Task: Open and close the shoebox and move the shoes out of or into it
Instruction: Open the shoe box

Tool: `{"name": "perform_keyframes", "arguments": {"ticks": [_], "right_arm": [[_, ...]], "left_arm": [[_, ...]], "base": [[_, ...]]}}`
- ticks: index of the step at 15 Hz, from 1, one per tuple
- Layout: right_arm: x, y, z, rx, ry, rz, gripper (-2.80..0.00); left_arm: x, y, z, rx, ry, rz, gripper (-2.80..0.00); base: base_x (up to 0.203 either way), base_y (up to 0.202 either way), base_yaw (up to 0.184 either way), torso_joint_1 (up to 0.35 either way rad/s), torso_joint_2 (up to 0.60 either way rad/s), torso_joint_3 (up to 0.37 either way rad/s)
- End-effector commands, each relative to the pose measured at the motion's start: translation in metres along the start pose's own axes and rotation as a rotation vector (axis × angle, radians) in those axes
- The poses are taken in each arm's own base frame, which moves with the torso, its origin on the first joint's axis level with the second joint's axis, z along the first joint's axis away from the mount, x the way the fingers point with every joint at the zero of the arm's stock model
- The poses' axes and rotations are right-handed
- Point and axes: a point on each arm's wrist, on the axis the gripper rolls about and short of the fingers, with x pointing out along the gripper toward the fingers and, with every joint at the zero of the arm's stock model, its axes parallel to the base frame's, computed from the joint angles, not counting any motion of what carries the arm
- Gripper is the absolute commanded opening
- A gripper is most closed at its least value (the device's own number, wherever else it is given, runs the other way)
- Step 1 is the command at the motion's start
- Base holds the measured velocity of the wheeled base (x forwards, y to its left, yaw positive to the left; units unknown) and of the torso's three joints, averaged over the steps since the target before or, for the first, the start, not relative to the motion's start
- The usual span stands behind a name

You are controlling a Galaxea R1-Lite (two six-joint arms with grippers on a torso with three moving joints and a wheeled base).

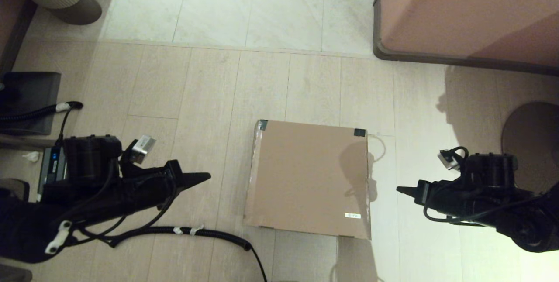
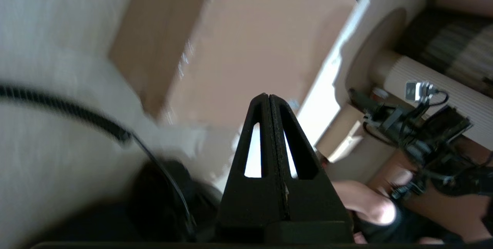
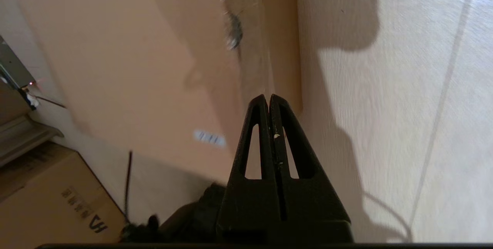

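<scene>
With its lid flat and closed, the plain brown cardboard shoebox (image 1: 309,177) sits on the pale wood-look floor (image 1: 183,98) straight ahead of me, nearly square from above, black-taped lid corners on the far edge, small white sticker (image 1: 352,215) near my right. My left gripper (image 1: 205,178) hovers beside its left side, fingers pressed together, pointing at it. My right gripper (image 1: 399,190) mirrors that on the right, also pinched closed, holding nothing.

Head camera looks down; both wrist cameras share the shoebox (image 1: 308,177)
</scene>
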Motion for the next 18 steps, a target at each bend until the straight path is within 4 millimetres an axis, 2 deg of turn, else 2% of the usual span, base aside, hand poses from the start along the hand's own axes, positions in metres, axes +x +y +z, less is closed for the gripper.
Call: {"name": "perform_keyframes", "arguments": {"ticks": [1, 6, 11, 14, 15, 18], "right_arm": [[0.032, -0.021, -0.024, 0.012, 0.039, 0.003, -2.8], [0.062, -0.028, -0.043, -0.01, 0.043, 0.024, -2.8], [0.093, -0.024, -0.065, -0.065, -0.005, 0.001, -2.8], [0.096, -0.022, -0.07, -0.063, 0.007, 0.003, -2.8], [0.095, -0.02, -0.07, -0.054, 0.008, 0.009, -2.8], [0.084, -0.01, -0.06, -0.019, -0.017, 0.029, -2.8]], "left_arm": [[0.031, 0.023, -0.003, -0.035, 0.053, 0.034, -2.8], [0.076, 0.05, 0.004, -0.036, 0.067, 0.065, -2.8], [0.107, 0.064, 0.006, 0.018, 0.005, 0.087, -2.8], [0.117, 0.065, 0.002, 0.022, 0.012, 0.087, -2.8], [0.126, 0.063, -0.005, 0.027, 0.037, 0.077, -2.8], [0.136, 0.056, -0.013, 0.04, 0.063, 0.056, -2.8]], "base": [[0.0, 0.0, 0.0, 0.0, 0.0, 0.0], [0.0, 0.0, 0.0, 0.0, 0.0, 0.0], [0.0, 0.0, 0.0, 0.0, 0.0, 0.0], [0.0, 0.0, 0.0, 0.0, 0.0, 0.0], [0.0, 0.0, 0.0, 0.0, 0.0, 0.0], [0.0, 0.0, 0.0, 0.0, 0.0, 0.0]]}}
